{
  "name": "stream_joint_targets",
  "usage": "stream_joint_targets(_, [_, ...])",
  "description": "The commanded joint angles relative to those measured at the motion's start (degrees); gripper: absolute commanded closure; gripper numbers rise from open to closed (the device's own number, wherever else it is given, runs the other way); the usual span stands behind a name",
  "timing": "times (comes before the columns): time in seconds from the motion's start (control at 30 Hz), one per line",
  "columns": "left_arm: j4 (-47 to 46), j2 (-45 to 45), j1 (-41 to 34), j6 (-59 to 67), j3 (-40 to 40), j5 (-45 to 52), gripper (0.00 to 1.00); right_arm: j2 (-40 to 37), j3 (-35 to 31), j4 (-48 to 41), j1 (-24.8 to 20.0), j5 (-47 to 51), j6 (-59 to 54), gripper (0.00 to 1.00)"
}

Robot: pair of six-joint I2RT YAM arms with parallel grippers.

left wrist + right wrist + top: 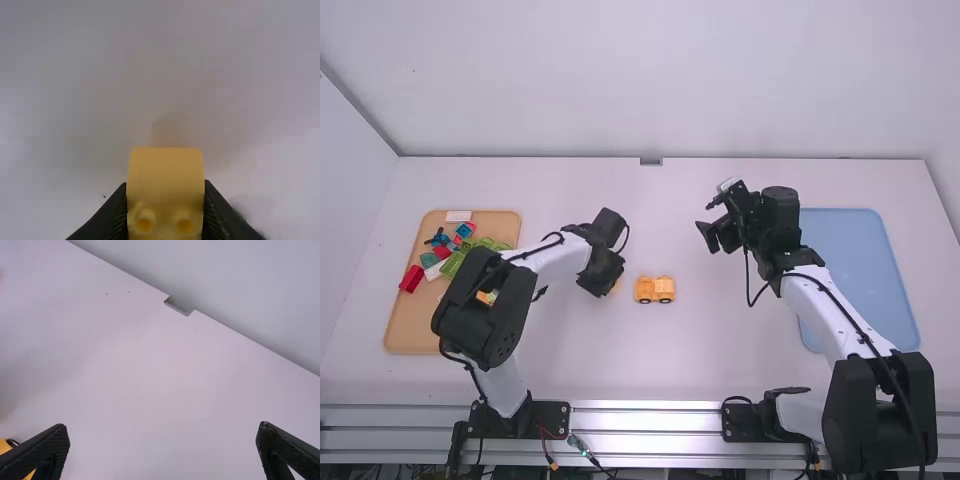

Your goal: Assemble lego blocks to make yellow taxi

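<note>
The left gripper [611,286] is clamped on a yellow-orange plastic toy block with round studs [165,175], its black fingers [215,212] pressing on two opposite sides. The right gripper [708,219] has its fingers [287,447] spread wide, with nothing between them, above the table well apart from the left one.

The left wrist view gives the block's smooth face and two hollow round studs; from the high view the black gripper covers most of it and only a sliver of yellow peeks out. The high view, in turn, places the small yellow-orange toy car body with dark wheels [654,289], the taxi as built so far, upright on the table just beside the left gripper, toward the right arm. The right wrist view catches part of it behind one of its own fingers.

Farther out, a tan rectangular tray [408,341] holds red blocks [411,278], a white block [458,215], green pieces [492,243] and a dark blue piece [438,238]. The left arm [548,262] passes over the tray and hides part of what lies there. A blue rectangular tray [868,265] lies on the other side, partly behind the right arm [825,312].
</note>
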Motion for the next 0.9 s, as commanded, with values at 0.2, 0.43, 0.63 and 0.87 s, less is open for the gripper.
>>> stream_joint_targets(0.2, [-1.9, 0.9, -0.2, -26.3, 0.3, -1.8, 0.97, -1.4, -0.6, -0.2, 0.0, -0.4, 0.0, 0.01])
stream_joint_targets(0.43, [-2.1, 0.9, -0.3, -28.4, -0.3, -1.8, 0.97, -1.4, -0.6, -0.2, 0.0, -0.4, 0.0, 0.01])
stream_joint_targets(0.63, [-2.1, 0.9, -0.3, -28.3, -0.6, -1.8, 0.92, -1.4, -0.6, -0.3, 0.0, -0.3, 0.0, 0.01])
stream_joint_targets(0.87, [-2.1, 0.9, -0.3, -25.6, -0.6, -1.7, 0.56, -1.4, -0.6, -0.4, 0.0, -0.3, 0.0, 0.01])
